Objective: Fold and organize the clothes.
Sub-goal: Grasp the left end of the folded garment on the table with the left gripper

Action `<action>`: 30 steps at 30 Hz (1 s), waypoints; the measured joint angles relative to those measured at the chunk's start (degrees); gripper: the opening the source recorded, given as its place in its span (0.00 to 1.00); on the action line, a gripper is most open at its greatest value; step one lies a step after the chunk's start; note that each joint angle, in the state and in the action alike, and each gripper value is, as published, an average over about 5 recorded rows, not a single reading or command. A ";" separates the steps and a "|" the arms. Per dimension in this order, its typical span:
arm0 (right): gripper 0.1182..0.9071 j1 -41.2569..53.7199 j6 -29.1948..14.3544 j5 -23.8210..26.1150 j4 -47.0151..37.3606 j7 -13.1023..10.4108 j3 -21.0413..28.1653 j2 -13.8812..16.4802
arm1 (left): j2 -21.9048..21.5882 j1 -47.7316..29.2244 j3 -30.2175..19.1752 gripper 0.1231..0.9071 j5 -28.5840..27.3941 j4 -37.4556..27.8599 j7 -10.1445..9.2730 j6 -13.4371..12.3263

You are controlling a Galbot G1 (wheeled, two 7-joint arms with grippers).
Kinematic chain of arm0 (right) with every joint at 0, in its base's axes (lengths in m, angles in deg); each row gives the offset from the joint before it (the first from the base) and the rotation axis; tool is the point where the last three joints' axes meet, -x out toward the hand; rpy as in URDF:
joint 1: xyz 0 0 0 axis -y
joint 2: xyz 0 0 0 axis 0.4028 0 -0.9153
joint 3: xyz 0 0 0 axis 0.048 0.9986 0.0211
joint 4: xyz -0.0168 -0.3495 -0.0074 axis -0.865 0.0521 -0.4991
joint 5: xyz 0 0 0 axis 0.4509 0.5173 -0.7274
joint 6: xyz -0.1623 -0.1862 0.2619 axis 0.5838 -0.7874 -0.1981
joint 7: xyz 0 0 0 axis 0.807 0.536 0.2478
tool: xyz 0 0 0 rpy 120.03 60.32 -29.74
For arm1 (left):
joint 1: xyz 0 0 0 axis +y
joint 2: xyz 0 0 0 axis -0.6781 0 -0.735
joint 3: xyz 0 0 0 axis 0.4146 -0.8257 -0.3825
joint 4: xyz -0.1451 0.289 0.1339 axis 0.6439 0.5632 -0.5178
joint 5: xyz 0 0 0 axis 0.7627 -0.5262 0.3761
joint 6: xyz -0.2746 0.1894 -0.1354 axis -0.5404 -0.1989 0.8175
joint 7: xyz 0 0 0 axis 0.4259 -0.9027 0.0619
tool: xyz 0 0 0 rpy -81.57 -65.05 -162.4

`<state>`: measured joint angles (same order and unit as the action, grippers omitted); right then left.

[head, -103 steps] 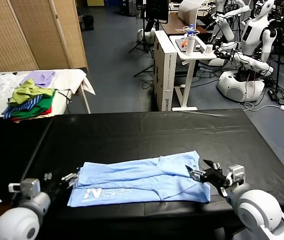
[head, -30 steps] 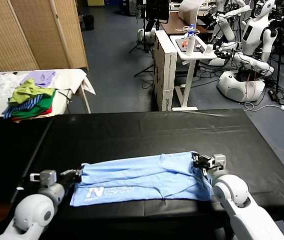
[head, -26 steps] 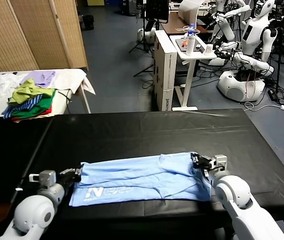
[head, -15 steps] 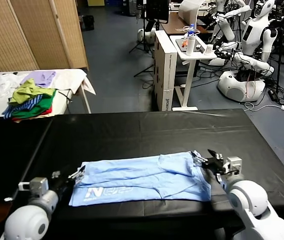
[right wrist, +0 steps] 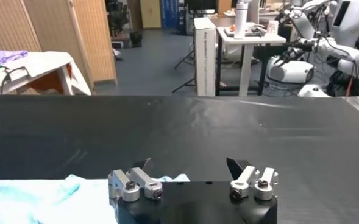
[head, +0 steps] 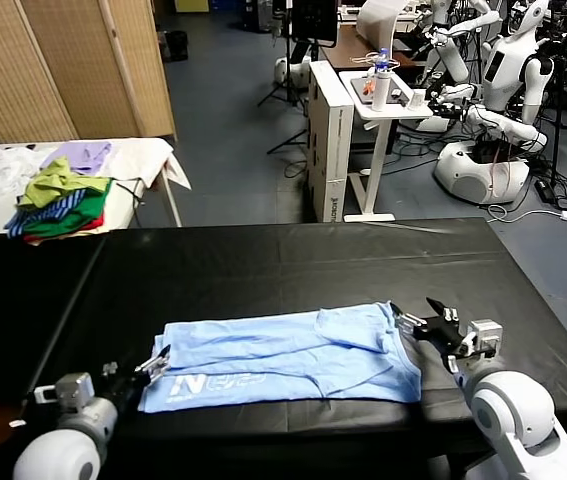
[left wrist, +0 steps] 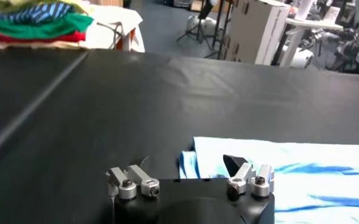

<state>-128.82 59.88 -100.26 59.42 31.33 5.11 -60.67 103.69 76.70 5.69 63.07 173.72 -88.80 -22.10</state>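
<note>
On the counter [head: 263, 260], T-shirt [head: 283, 355] lies flat between left hand [head: 153, 362] and right hand [head: 425, 318], both spread wide, empty.

Head view high, angled down over table [head: 293, 260]; wrist views low, close, facing across it; all share shirt [head: 283, 357].

The T-shirt [head: 288, 357] is soft matt cotton cloth, slightly creased, with smooth white printed lettering. The tabletop [head: 293, 265] has a black, faintly glossy sheet, lightly wrinkled. Both arm shells look like smooth glossy white plastic; each gripper shows bare metal fittings.
</note>
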 joint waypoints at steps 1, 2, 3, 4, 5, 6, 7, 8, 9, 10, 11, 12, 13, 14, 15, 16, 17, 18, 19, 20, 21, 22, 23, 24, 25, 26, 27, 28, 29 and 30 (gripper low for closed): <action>1.00 0.00 -0.02 0.00 0.00 0.00 0.01 -0.01 | 0.54 0.20 0.01 1.00 -0.28 0.02 0.05 -0.06; 1.00 0.00 -0.04 0.00 0.00 0.00 0.05 -0.02 | 1.06 0.41 0.03 1.00 -0.59 0.08 0.11 -0.14; 1.00 0.01 -0.05 0.00 0.01 0.00 0.10 -0.05 | 1.57 0.64 0.04 1.00 -0.93 0.14 0.19 -0.21; 1.00 0.02 -0.06 0.00 0.02 0.00 0.16 -0.07 | 2.04 0.86 0.03 1.00 -1.28 0.19 0.29 -0.29; 1.00 0.05 -0.06 0.00 0.03 0.00 0.22 -0.10 | 2.51 1.06 0.02 1.00 -1.71 0.20 0.43 -0.40; 1.00 0.07 -0.06 0.00 0.04 0.00 0.26 -0.12 | 2.96 1.25 0.00 1.00 -2.17 0.15 0.60 -0.54; 1.00 0.11 -0.07 0.00 0.05 0.00 0.29 -0.12 | 3.37 1.42 -0.02 1.00 -2.58 0.06 0.76 -0.70; 1.00 0.15 -0.08 0.00 0.06 0.00 0.30 -0.11 | 3.75 1.56 -0.03 1.00 -2.93 -0.04 0.92 -0.87; 1.00 0.20 -0.09 0.00 0.07 0.00 0.31 -0.10 | 4.11 1.70 -0.05 1.00 -3.23 -0.13 1.05 -1.04; 1.00 0.26 -0.10 0.00 0.07 0.00 0.34 -0.09 | 4.43 1.83 -0.06 1.00 -3.45 -0.19 1.16 -1.19; 1.00 0.31 -0.11 0.00 0.07 0.00 0.38 -0.08 | 4.70 1.94 -0.07 1.00 -3.62 -0.20 1.24 -1.32; 1.00 0.36 -0.12 0.00 0.07 -0.01 0.46 -0.07 | 4.96 2.03 -0.08 1.00 -3.76 -0.18 1.30 -1.42; 1.00 0.43 -0.13 -0.01 0.07 -0.01 0.57 -0.07 | 5.22 2.12 -0.10 1.00 -3.89 -0.16 1.34 -1.50; 1.00 0.52 -0.13 -0.01 0.08 -0.03 0.70 -0.07 | 5.47 2.19 -0.11 0.99 -4.02 -0.12 1.36 -1.56; 1.00 0.63 -0.13 0.00 0.08 -0.04 0.85 -0.07 | 5.74 2.28 -0.13 0.97 -4.16 -0.07 1.38 -1.61; 1.00 0.76 -0.14 -0.01 0.08 -0.06 1.00 -0.06 | 6.03 2.38 -0.15 0.94 -4.30 -0.01 1.40 -1.66; 1.00 0.91 -0.14 -0.01 0.07 -0.07 1.13 -0.07 | 6.33 2.52 -0.18 0.91 -4.49 0.09 1.43 -1.73; 1.00 1.06 -0.15 -0.01 0.05 -0.08 1.25 -0.08 | 6.65 2.68 -0.21 0.86 -4.72 0.22 1.47 -1.80; 1.00 1.20 -0.16 -0.01 0.01 -0.09 1.36 -0.10 | 6.97 2.86 -0.26 0.81 -4.97 0.37 1.52 -1.87; 1.00 1.34 -0.18 -0.01 -0.04 -0.09 1.46 -0.14 | 7.28 3.03 -0.32 0.78 -5.24 0.52 1.57 -1.94; 1.00 1.46 -0.21 -0.02 -0.10 -0.08 1.56 -0.19 | 7.59 3.19 -0.39 0.74 -5.52 0.66 1.61 -2.00; 1.00 1.56 -0.24 -0.04 -0.16 -0.07 1.65 -0.24 | 7.88 3.32 -0.47 0.71 -5.77 0.77 1.65 -2.05; 1.00 1.64 -0.28 -0.06 -0.20 -0.06 1.74 -0.30 | 8.10 3.44 -0.56 0.70 -5.98 0.84 1.68 -2.09; 1.00 1.72 -0.31 -0.09 -0.23 -0.04 1.81 -0.35 | 8.30 3.54 -0.66 0.68 -6.17 0.89 1.71 -2.13; 1.00 1.77 -0.35 -0.11 -0.25 -0.01 1.86 -0.39 | 8.46 3.62 -0.78 0.66 -6.34 0.91 1.75 -2.17; 1.00 1.82 -0.37 -0.15 -0.26 0.02 1.89 -0.41 | 8.59 3.68 -0.90 0.63 -6.48 0.90 1.79 -2.21; 1.00 1.88 -0.40 -0.18 -0.26 0.06 1.90 -0.42 | 8.71 3.73 -1.02 0.61 -6.59 0.85 1.83 -2.25; 1.00 1.94 -0.42 -0.23 -0.27 0.09 1.91 -0.42 | 8.82 3.75 -1.12 0.57 -6.65 0.78 1.87 -2.28; 1.00 2.00 -0.44 -0.29 -0.27 0.12 1.90 -0.42 | 8.93 3.73 -1.20 0.52 -6.63 0.69 1.89 -2.29; 1.00 2.07 -0.46 -0.38 -0.28 0.15 1.89 -0.41 | 9.05 3.68 -1.26 0.48 -6.51 0.58 1.91 -2.27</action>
<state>-126.75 59.43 -100.64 59.15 31.48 7.00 -61.08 112.73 80.37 4.44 56.55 174.30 -86.90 -24.37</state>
